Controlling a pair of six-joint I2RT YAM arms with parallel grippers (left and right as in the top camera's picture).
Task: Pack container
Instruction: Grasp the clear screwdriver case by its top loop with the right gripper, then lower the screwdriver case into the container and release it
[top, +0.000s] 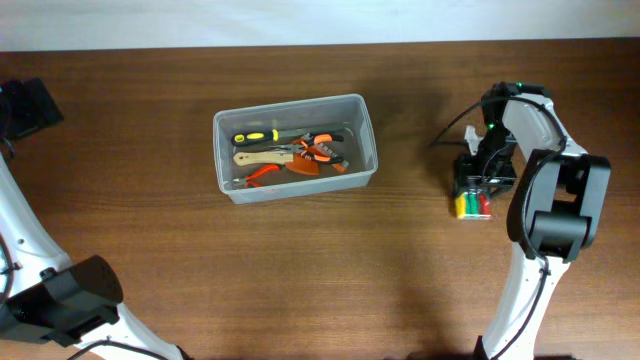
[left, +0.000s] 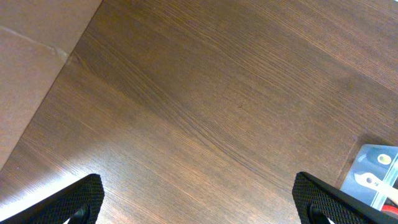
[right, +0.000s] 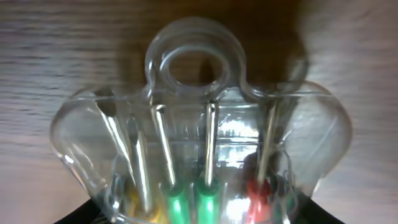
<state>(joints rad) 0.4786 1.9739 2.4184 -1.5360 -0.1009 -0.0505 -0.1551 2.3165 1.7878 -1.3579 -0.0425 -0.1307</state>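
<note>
- Hovering low at the right side of the table (top: 150, 270), my right gripper (top: 474, 188) sits over the screwdriver set (top: 472, 207), a clear plastic holder with a hang hole and yellow, green and red handles.
- In my right wrist view the set fills the frame and only dark slivers of my fingers show at the bottom corners. I am pinching it, not merely straddling it.
- My left gripper (left: 199, 205) is spread wide with nothing between its tips, looking down at bare wood far out on the left.
- The container (top: 295, 148) stands in the middle of the table, well apart from both hands. It already holds orange pliers (top: 318, 150) and a yellow-and-black screwdriver (top: 262, 136).
- From my right hand the container lies off to my left and a little farther from my base. Its long axis runs across the table, left to right.
- The set's long axis runs the other way, handles toward my base, so I judge it would need a turn to lie along the container.
- My right hand is the nearer of the two, so the carry looks like its job.
</note>
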